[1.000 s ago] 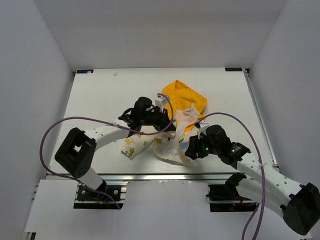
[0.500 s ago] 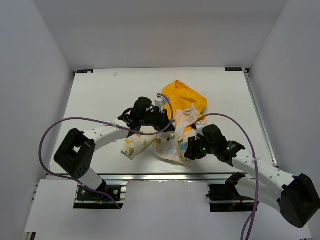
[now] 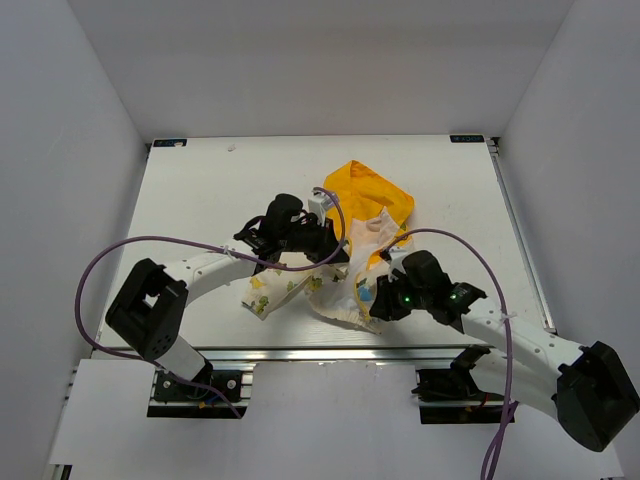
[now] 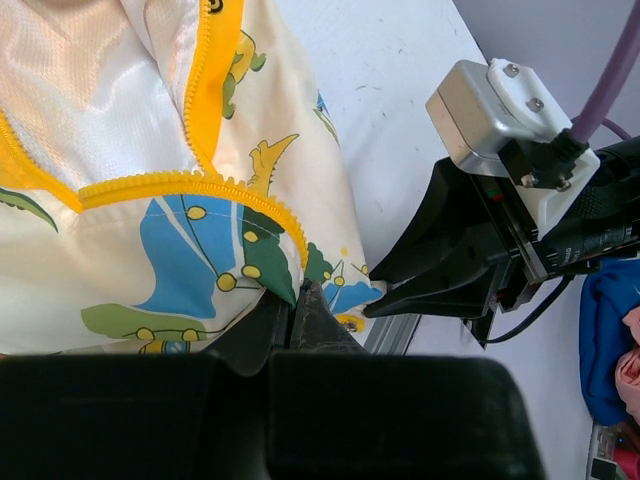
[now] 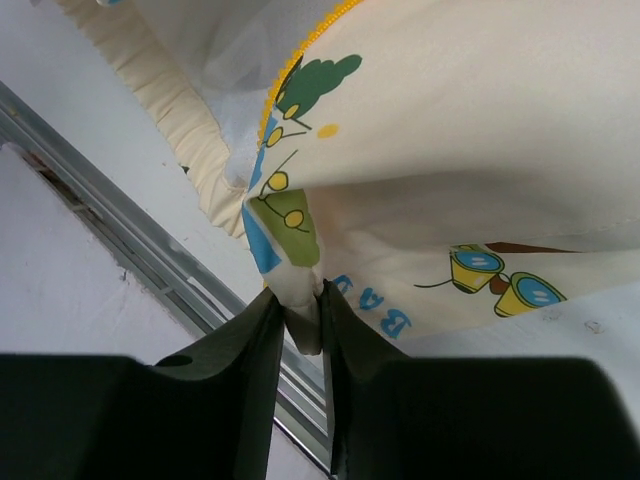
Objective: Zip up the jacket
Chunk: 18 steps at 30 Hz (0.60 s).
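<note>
The left pincer (image 4: 296, 312) is closed right down on a fold of the jacket (image 3: 332, 300). Its dark fingers (image 4: 268, 332) meet on printed cream cloth just under a curve of yellow zipper tape (image 4: 180, 185). How much cloth lies between them is hidden by the pincer's own body, which fills the bottom of its wrist view. From above, the left pincer (image 3: 330, 250) sits over the middle of the garment, its tips covered by the wrist.

The right pincer (image 5: 300, 322) is likewise pinched shut, on a small bunched corner of cream and green-printed fabric. The tips themselves are blurred. In the overhead view the right pincer (image 3: 374, 297) is at the jacket's near right edge, partly buried in the folds.

The jacket lies crumpled near the front middle of the counter (image 3: 200, 190), with its yellow hood (image 3: 378, 195) spread toward the far side. Which zipper half each arm holds cannot be told, and no slider can be made out. Just below the right pincer runs the counter's front rail (image 5: 150, 260).

At the right edge of the left wrist view a blue cloth-like thing (image 4: 608, 340) shows, cropped and too unclear to name. Purple cable (image 3: 150, 243) loops over the left arm.
</note>
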Motion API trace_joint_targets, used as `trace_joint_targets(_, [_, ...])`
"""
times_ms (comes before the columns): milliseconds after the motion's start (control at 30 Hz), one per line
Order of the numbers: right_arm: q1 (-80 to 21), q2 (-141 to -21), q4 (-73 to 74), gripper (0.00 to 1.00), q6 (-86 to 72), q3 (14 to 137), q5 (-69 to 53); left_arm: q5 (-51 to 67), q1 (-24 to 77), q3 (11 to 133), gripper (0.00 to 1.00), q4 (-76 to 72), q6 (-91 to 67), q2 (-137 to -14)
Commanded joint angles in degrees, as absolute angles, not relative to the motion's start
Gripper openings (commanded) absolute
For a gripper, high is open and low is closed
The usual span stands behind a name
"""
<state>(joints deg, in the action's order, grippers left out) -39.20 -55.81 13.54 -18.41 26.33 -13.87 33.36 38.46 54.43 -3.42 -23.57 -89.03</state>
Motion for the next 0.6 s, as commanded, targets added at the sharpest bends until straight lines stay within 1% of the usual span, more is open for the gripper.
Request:
trace_joint_targets(0, [-39.55,-56.77,11.07,0.25,-17.49,25.84,-14.59,32.52,38.50,55.55,0.00,-2.37,-22.24,-85.87])
trace_joint_targets(33, [-39.55,-57.04,10.99,0.20,-17.32,25.93,-14.68,32.43,38.50,55.55,0.00,-2.37,-22.24,-85.61])
trace_joint_targets(67, [-39.55,-57.39,10.03,0.09,-17.40,25.84,-14.76,32.43,38.50,55.55,0.00,-2.37,-22.24,-85.52])
trace_joint_targets(100, [-39.55,-57.83,8.98,0.02,-17.58,25.75,-14.77,32.43,38.50,55.63,0.00,-2.29,-22.24,-85.52])
trace_joint_targets(133, [-39.55,-58.01,7.40,0.00,-17.84,25.32,-15.81,32.43,38.50,55.81,0.00,-1.68,-22.41,-85.34])
trace_joint_targets(167, [-39.55,-58.09,5.38,0.00,-18.28,25.23,-16.26,32.34,38.41,56.07,0.00,-1.32,-22.33,-85.08])
trace_joint_targets(300, [-39.46,-57.92,-10.41,0.00,-21.35,25.57,-19.60,30.33,38.50,56.78,0.00,-0.26,-22.15,-82.80])
trace_joint_targets(400, [-39.38,-56.78,-17.64,0.00,-23.28,26.28,-18.37,28.39,38.41,56.69,0.00,-0.26,-22.50,-80.61])
trace_joint_targets(433, [-39.29,-56.26,-23.32,0.00,-24.42,26.11,-17.76,27.78,38.41,56.78,0.00,-0.26,-22.67,-80.16])
trace_joint_targets(567, [-39.03,-53.97,-35.14,0.00,-24.70,25.14,-14.94,25.58,38.41,58.61,0.00,1.84,-22.59,-79.19])
